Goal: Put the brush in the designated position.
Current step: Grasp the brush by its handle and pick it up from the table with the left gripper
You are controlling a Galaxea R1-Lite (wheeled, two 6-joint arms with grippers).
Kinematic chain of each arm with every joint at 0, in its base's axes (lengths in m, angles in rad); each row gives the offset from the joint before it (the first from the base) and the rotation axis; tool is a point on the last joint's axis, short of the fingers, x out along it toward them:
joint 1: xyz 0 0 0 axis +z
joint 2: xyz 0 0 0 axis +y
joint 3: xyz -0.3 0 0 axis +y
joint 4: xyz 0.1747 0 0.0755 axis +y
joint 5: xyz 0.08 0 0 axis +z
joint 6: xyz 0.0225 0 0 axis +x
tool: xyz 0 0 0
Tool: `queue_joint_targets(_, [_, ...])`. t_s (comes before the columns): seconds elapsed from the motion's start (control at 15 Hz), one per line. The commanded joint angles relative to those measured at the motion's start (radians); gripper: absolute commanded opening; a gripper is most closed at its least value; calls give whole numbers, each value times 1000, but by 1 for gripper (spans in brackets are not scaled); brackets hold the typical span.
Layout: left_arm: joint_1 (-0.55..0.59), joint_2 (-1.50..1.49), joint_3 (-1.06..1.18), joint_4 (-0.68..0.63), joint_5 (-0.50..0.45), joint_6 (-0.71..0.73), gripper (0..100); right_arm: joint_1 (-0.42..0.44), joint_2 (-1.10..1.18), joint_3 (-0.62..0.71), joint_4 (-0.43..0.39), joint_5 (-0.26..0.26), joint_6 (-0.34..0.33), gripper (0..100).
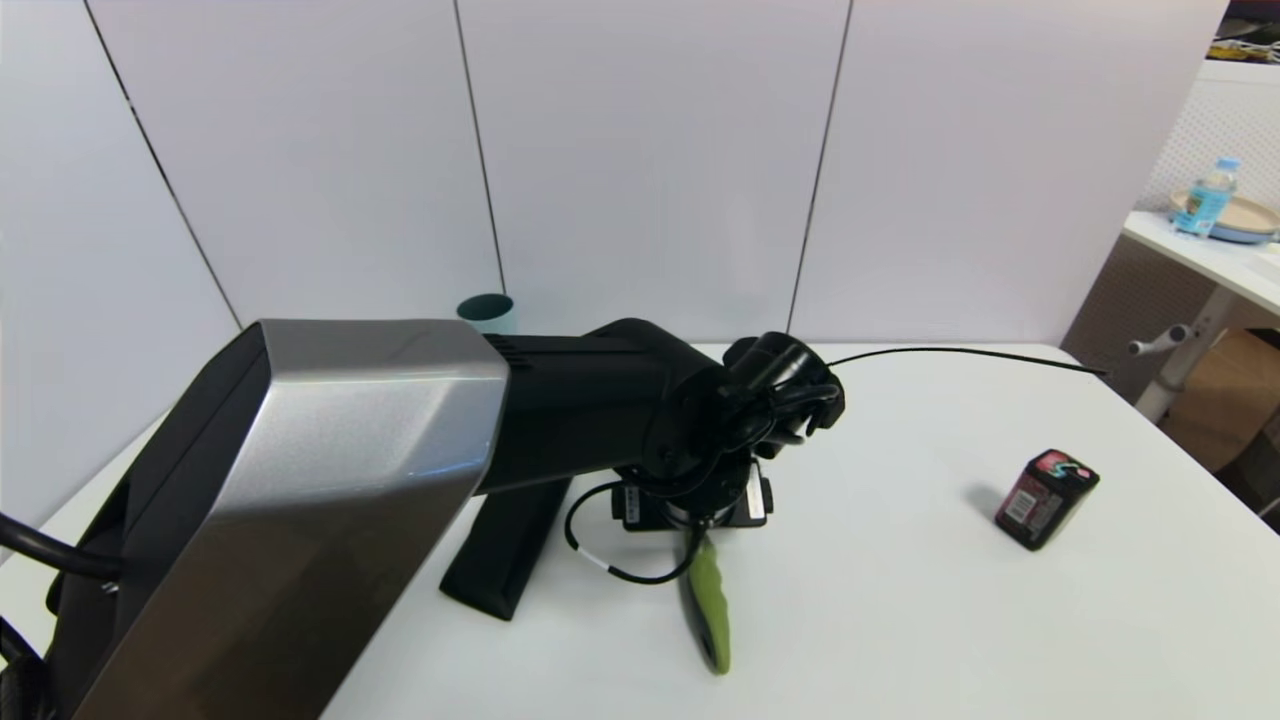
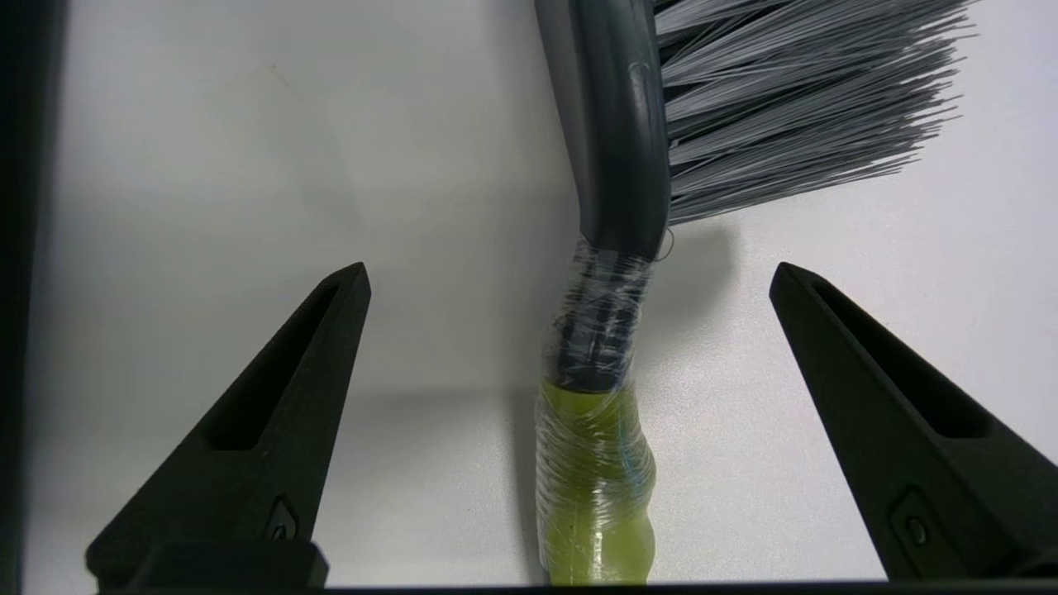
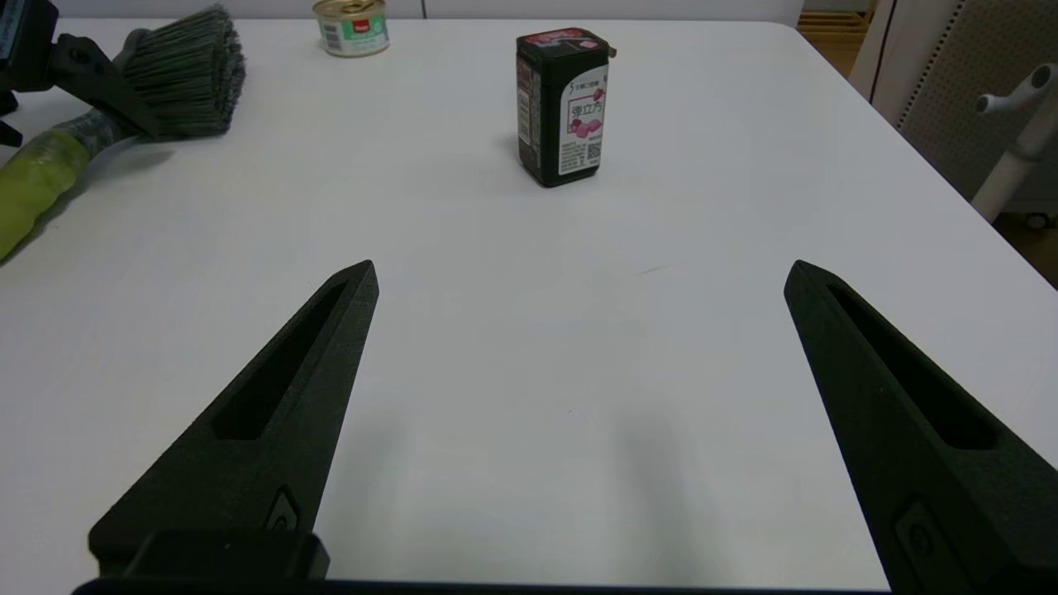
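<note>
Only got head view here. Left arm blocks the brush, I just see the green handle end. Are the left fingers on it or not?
Observer: Not gripping. The left wrist view shows the left gripper open wide, one finger on each side of the brush at the taped joint between handle and spine, with a gap on both sides.
Operator: Bristles, which way?
Observer: They fan out to one side of the grey spine, low over the table.
Operator: Right arm? Not in my view.
Observer: The right gripper is open over bare tabletop, nothing between its fingers.
</note>
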Motion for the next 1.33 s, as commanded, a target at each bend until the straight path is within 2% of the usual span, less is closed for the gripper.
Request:
queue_joint_targets(0.07, [-1,5,0,3,-9,12,100,0,0,2,0,0,0,100])
queue_joint_targets(0.6, [-1,17,0,4,-33,15,100,0,0,0,0,0,0,100])
queue_joint_targets(0.67, [-1,17,0,3,-35,18,0,0,0,0,0,0,0,100])
queue_joint_targets(1.33, [0,0,0,4,-41,61,0,0,0,2,0,0,0,100])
